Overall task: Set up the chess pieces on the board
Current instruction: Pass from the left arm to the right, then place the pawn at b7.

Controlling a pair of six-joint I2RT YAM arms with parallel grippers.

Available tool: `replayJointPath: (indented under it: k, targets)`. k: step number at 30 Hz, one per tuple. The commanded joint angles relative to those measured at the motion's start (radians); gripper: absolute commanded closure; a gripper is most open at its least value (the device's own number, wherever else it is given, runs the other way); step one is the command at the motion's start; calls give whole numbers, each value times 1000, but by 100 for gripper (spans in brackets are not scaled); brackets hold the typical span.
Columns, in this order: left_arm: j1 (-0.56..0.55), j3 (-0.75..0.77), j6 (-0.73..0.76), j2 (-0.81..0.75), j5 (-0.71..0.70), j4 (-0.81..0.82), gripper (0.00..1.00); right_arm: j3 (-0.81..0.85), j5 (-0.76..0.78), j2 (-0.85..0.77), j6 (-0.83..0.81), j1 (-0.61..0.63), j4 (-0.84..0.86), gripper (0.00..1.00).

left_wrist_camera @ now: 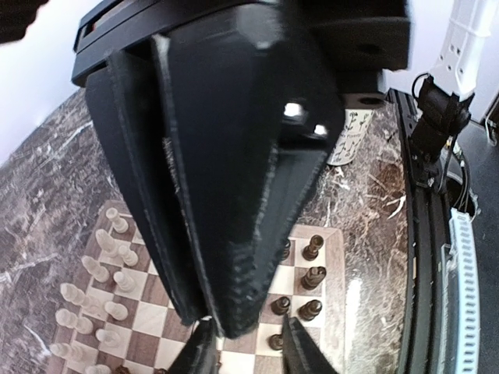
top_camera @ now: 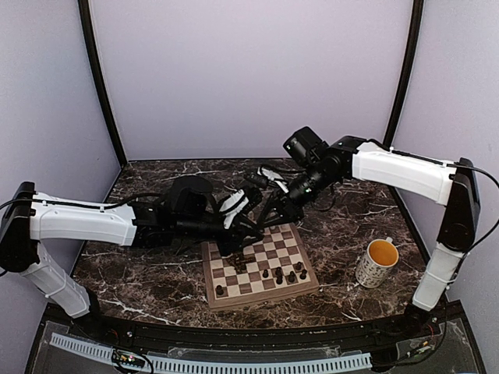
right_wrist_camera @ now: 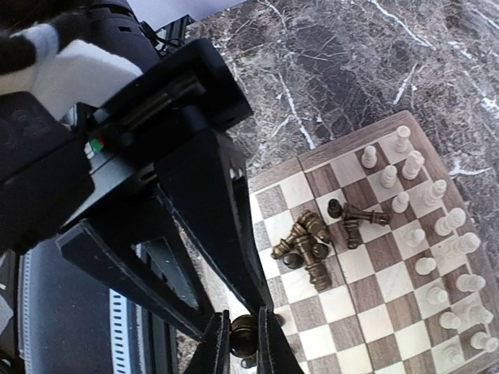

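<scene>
Evidently a dark chess piece [right_wrist_camera: 244, 333] is gripped between the closed fingertips of the right tool [right_wrist_camera: 238, 347], high above the board [right_wrist_camera: 366, 312]. A heap of toppled dark pieces [right_wrist_camera: 312, 241] lies on the board. The left tool [left_wrist_camera: 251, 354] is held open and empty nearby.

The board [top_camera: 261, 269] lies mid-worktop [top_camera: 156, 273], with the mug [top_camera: 378, 262] to its right. Two rows of chess pieces [right_wrist_camera: 437, 265] stand along one edge, and toppled pieces [right_wrist_camera: 312, 241] lie heaped on the middle squares. One piece [right_wrist_camera: 244, 331] sits between the right gripper [right_wrist_camera: 242, 352] fingers.
</scene>
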Motion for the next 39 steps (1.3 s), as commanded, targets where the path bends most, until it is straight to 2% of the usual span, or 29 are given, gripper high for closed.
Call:
replayJointPath:
  k: [1,3,10,13,26,39]
  targets:
    - [-2,10,40,-17,-17,-13,63,-47,82,-77,-58,6,26,93]
    - [-2,-7,65,-28,-35,-18,62,-103,114,-111,-85,7,49,94]
    - [4,-84,108,-109,-269,17,58,-339,190,-213,-152,7,125,94]
    - [18,-97,92,-125,-296,44,56,-401,204,-234,-166,8,158,94]
    - [43,-78,70,-120,-339,30,55,-426,209,-117,-190,20,224,92]
    - [43,-58,61,-113,-347,10,54,-461,248,-70,-196,20,249,90]
